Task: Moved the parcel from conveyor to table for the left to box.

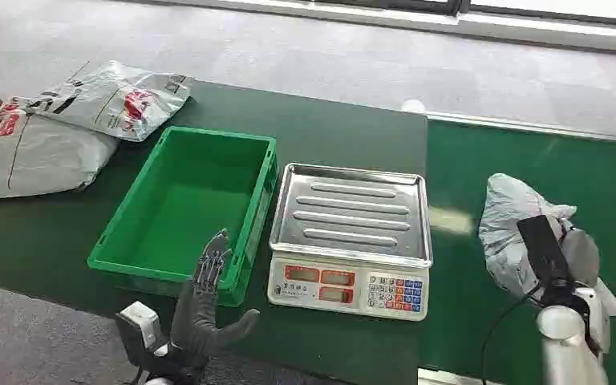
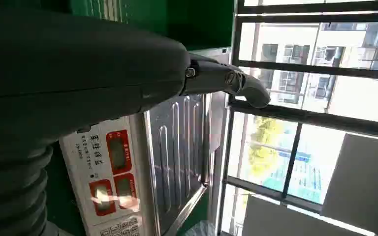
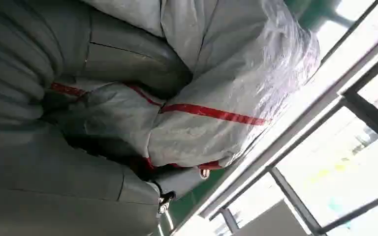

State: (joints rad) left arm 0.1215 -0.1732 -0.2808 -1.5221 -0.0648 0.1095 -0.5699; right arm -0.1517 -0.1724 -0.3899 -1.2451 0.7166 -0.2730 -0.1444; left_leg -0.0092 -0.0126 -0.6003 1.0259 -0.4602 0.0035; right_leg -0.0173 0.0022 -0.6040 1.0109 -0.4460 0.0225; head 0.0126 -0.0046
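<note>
Grey carpet floor [image 1: 329,56], dark green table [image 1: 337,128], sunlit windows [image 2: 325,98] with dark frames

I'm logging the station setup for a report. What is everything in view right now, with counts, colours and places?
crate: one, green, empty, on the dark table left of the scale.
scale: one, white body with steel tray, between crate and conveyor.
bags: two, grey-white with red print, at the table's far left corner, overlapping.
parcel: one, grey plastic with red stripe, on the conveyor at right.
conveyor: one, bright green belt, right of the table.
table: one, dark green.
left robot hand: one, dark grey, fingers spread, at the crate's near edge.
right robot hand: one, grey, gripping the parcel.
</note>
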